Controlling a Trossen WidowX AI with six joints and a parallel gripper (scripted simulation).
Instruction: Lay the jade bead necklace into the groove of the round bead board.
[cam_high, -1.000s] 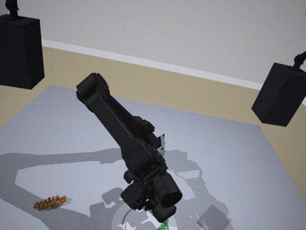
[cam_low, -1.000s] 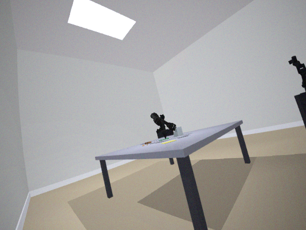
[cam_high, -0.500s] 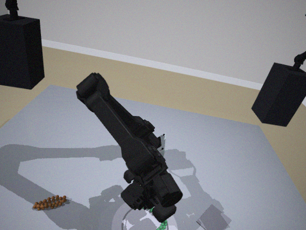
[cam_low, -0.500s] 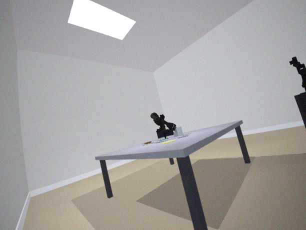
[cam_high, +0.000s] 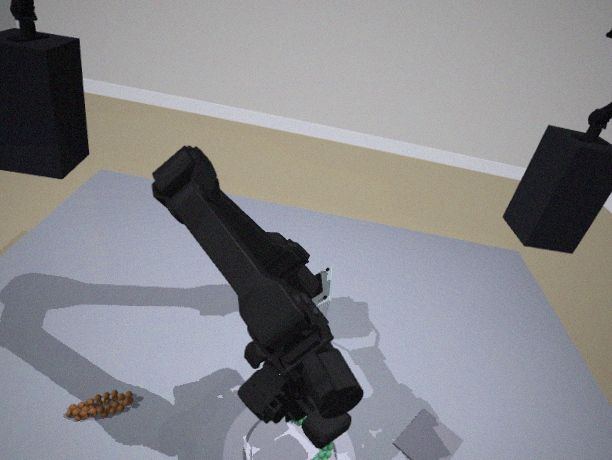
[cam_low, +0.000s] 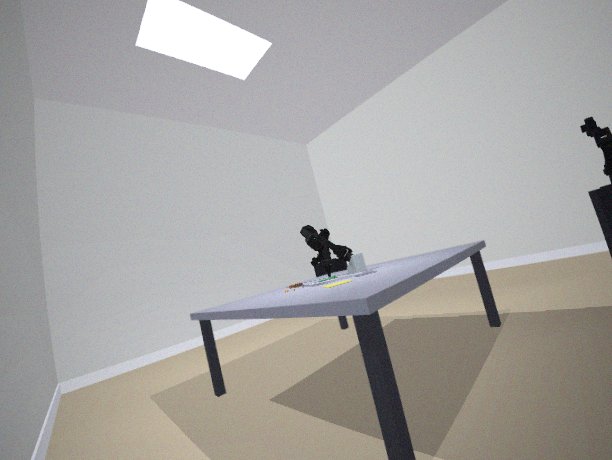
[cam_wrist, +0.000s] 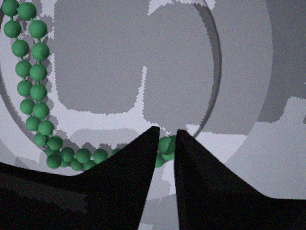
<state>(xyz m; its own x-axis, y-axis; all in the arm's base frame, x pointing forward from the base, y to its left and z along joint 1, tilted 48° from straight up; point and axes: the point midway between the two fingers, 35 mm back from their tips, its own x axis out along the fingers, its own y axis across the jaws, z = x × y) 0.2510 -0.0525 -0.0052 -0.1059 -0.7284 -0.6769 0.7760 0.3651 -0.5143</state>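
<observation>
1. Green bead necklace (cam_high: 324, 452) (cam_low: 328, 278) (cam_wrist: 38, 72) is on the round board (cam_high: 232, 440) (cam_low: 310, 284) (cam_wrist: 250, 65); wrist view has it as a doubled strand, one run down the left, bending along the bottom to the fingertips.
2. Gripper (cam_high: 298, 416) (cam_low: 329, 275) (cam_wrist: 166, 135) is clenched on the necklace near the end of the bottom run, green beads showing in the narrow gap between the tips. Whether the strand sits fully down in the groove: can't tell.
3. Black arm (cam_high: 215, 235) (cam_low: 320, 245) reaches over the table (cam_high: 450, 280) (cam_low: 425, 280), covering part of board and beads in top view.
4. Orange-brown beads (cam_high: 100, 405) (cam_low: 296, 285) lie bunched on the table, apart from the board.
5. Gray square piece (cam_high: 425, 435) is on the table to the right of the board in top view.
6. Yellow flat strip (cam_low: 338, 284) is near the board, exterior view.
7. Pale upright panel (cam_high: 326, 287) (cam_low: 357, 263) stands on the table, partly behind the arm in top view.
8. Dark pedestals (cam_high: 30, 100) (cam_low: 602, 215) with other black arms are beyond the table.
</observation>
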